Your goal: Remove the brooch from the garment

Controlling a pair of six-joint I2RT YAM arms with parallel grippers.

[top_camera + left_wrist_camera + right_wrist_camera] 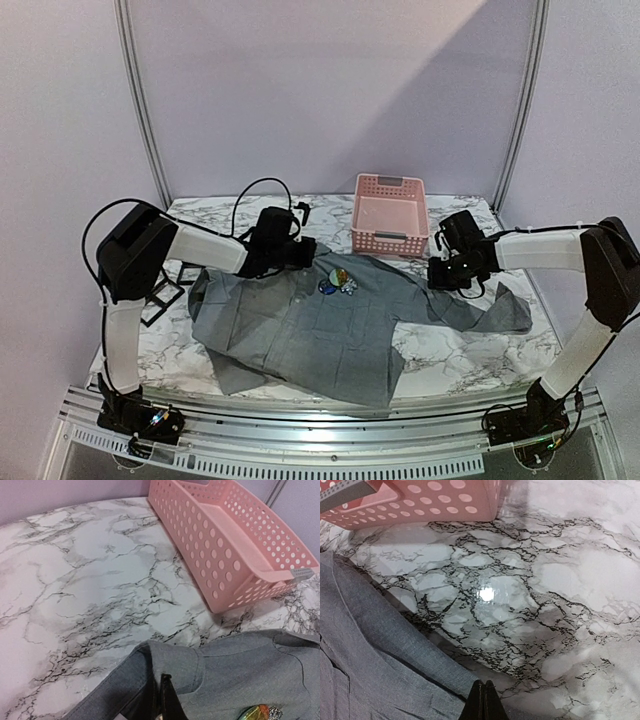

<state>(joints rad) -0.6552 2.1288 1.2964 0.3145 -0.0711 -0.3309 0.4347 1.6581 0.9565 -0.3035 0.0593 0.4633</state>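
The left gripper (164,700) clamps the garment (300,330) at its collar (172,661), likely anchoring cloth beside the brooch (338,282). The right gripper (483,702) has its jaws together at the sleeve (470,308); whether it grips cloth is unclear.

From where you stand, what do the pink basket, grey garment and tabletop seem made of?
Pink basket: likely moulded plastic, matte, walls pierced with round holes. Grey garment: soft woven cloth, matte, showing fine weave and folds. Tabletop: glossy marble look, reflecting a lamp; stone or printed film, cannot tell.
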